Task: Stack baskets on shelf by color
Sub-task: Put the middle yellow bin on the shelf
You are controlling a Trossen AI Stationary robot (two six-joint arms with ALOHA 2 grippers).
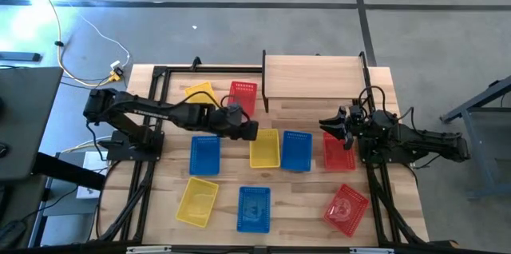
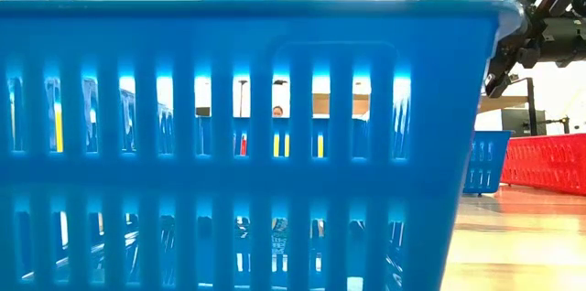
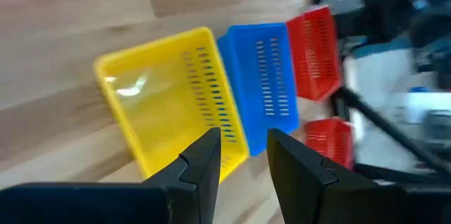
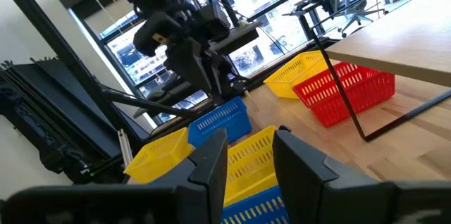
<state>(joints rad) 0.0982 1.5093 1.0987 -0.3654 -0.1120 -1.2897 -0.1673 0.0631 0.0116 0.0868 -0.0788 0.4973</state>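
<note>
Nearest the front edge of the table (image 1: pixel 399 198) lie three baskets in a row: a yellow basket (image 1: pixel 197 201) on the left, a blue basket (image 1: pixel 254 208) in the middle and a tilted red basket (image 1: pixel 346 208) on the right. In the low view the blue one fills almost the whole picture, hard against the camera.

Farther in, a second row runs across the table's middle: a blue basket at left (image 1: pixel 204 156), a central yellow basket (image 1: pixel 265 148) and a second blue basket (image 1: pixel 296 150) lying side by side and just about touching, and a red basket at right (image 1: pixel 338 152).

The left gripper (image 1: pixel 249 130) hangs over the far left corner of the central yellow basket. Its fingers (image 3: pixel 204 157) stand parted with a clear gap, released, grasping nothing.

The right gripper (image 1: pixel 330 124) is raised above the far end of the red basket at right. Its fingers (image 4: pixel 211 160) are likewise apart and hold nothing.

Beyond the left arm, a far yellow basket (image 1: pixel 200 93) and a far red basket (image 1: pixel 243 97) rest on the tabletop, just left of the shelf.

The shelf (image 1: pixel 313 76) stands at the far edge, right of centre, on thin black legs; its plank top is bare wood.
</note>
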